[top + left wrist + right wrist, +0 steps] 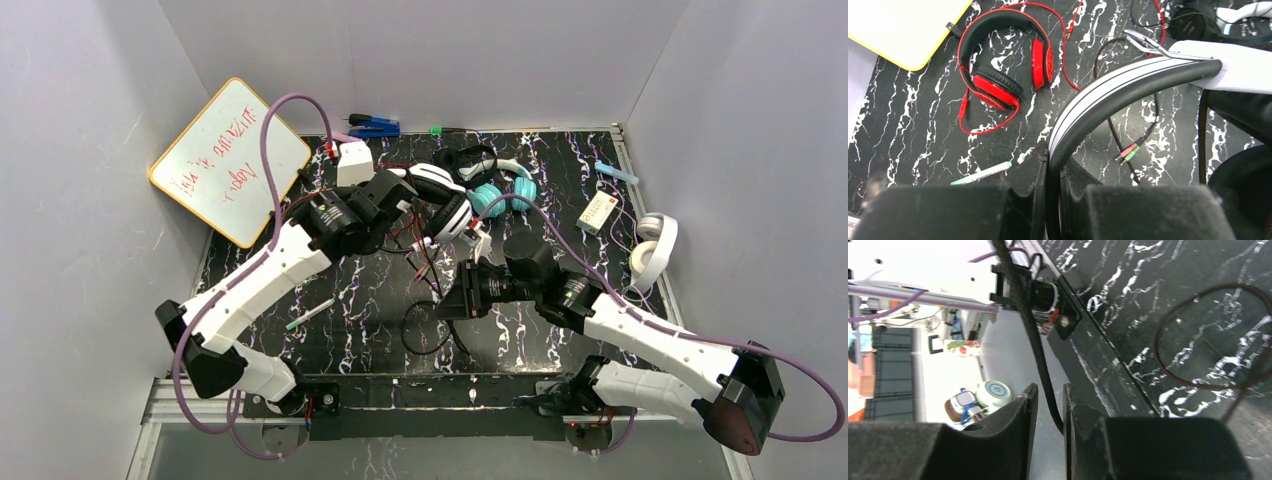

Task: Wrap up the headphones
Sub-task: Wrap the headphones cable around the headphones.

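My left gripper (1053,156) is shut on the band of the white-and-black headphones (1108,97) and holds them above the table (445,205). Their dark cord (1032,335) runs between the fingers of my right gripper (1047,390), which is slightly open around it (455,290). A loop of the cord (428,330) lies on the mat. The red headphones (1000,70) lie flat with their red cord loose around them. They are hidden under my left arm in the top view. The teal headphones (497,193), the small black headphones (470,160) and the all-white headphones (655,248) lie at the back and right.
A yellow-edged whiteboard (230,160) leans at the back left. A white-and-green pen (310,313) lies on the mat. A pink and a green plug (1128,151) lie under the lifted band. A white card (598,212) and a blue pen (617,172) lie at the right.
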Robot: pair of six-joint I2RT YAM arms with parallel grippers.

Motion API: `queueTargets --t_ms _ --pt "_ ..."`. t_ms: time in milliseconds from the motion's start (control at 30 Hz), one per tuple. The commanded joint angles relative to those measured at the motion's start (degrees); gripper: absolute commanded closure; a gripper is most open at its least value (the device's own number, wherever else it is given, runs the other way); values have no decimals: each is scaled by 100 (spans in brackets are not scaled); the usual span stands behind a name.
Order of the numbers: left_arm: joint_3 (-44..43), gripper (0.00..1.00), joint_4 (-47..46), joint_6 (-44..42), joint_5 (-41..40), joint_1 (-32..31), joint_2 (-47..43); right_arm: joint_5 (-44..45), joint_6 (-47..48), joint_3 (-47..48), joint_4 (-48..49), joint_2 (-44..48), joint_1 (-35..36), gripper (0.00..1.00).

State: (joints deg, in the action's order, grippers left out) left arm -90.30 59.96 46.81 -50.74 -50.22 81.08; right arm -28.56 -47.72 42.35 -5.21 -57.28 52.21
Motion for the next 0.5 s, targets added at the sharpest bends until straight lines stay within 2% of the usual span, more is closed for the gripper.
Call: queueTargets --t_ms 0,167,467 --pt "-491 100 -229 -4 9 -23 -499 407 702 -251 258 389 28 66" --pt "-1061 100 125 -150 165 -24 -460 796 1133 -699 601 875 25 66" --pt "-1677 100 410 -146 468 -29 -517 1156 1064 -1556 1313 1452 27 69"
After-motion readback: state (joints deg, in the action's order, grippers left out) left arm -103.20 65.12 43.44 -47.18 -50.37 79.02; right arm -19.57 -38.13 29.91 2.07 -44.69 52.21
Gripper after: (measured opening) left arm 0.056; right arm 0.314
